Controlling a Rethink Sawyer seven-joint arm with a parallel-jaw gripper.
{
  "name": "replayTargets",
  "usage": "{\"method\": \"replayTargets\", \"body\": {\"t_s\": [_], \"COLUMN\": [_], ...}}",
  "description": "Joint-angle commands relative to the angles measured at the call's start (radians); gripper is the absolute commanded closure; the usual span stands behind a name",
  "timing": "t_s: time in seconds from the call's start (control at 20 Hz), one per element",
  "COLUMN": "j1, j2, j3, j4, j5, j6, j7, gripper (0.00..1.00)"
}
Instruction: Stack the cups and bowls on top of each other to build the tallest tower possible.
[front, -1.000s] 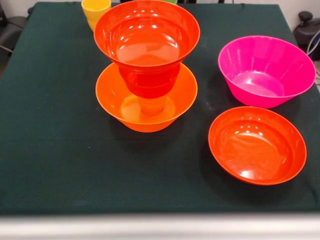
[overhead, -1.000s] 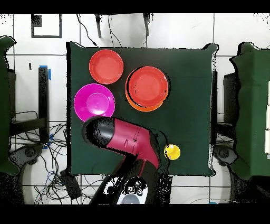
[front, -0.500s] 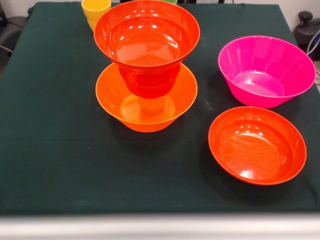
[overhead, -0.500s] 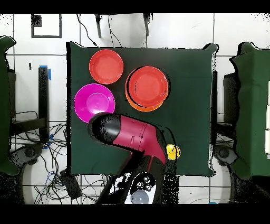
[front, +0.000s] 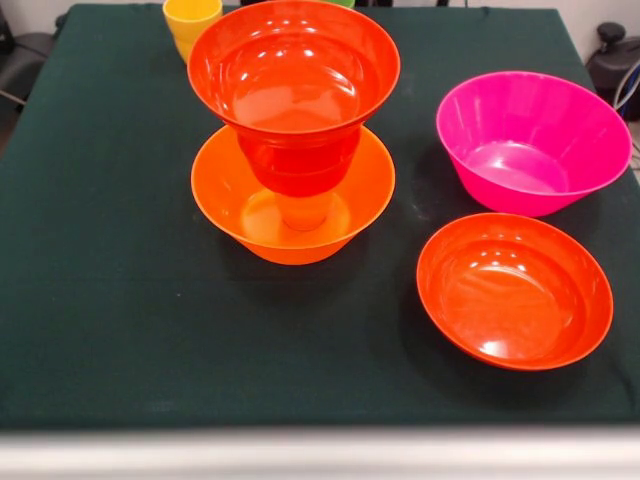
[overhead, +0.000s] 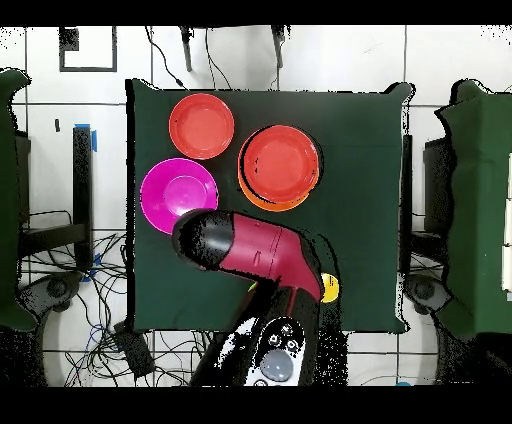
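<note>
Front view: tower (front: 293, 130) stands left of centre on the dark green table (front: 110, 300). Its base is the large orange bowl (front: 230, 215); inside that sits an upright orange cup (front: 305, 210), above it a red-orange piece whose kind I cannot tell, and on top the wide red-orange bowl (front: 294, 65), mouth up. Yellow cup (front: 190, 22) behind the tower at the far edge, upright, apart from it. Magenta bowl (front: 533, 140) at right, empty, mouth up. Second wide red-orange bowl (front: 514, 289) just in front of the magenta one, empty, close to it but whether they touch I cannot tell. No arm or gripper shows in this view.

Overhead view: arm (overhead: 255, 250), red and black, lies across the lower middle of the table, covering part of the yellow cup (overhead: 330, 290) near the bottom edge. Gripper itself hidden under the arm, fingers' state cannot tell. Tower (overhead: 280, 163) near centre, top bowl offset over the orange rim. Magenta bowl (overhead: 176, 193) at left, touching the arm's black end in the picture. Lone red-orange bowl (overhead: 201, 125) above it, upper left.
</note>
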Motion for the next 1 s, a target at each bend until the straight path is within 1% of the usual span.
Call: {"method": "replayTargets", "body": {"t_s": [0.05,0.3,0.6,1.0], "j1": [-0.033,-0.055,-0.116,-0.182], "j2": [-0.001,-0.007,0.006,0.016], "j3": [0.129,0.146,0.194,0.240], "j4": [-0.061,-0.084,-0.096,-0.136], "j5": [-0.096,-0.126,-0.150,-0.191], "j6": [0.089,0.104,0.079,0.098], "j7": [-0.134,-0.144,-0.169,-0.195], "gripper": [1.00,1.00,1.00,1.00]}}
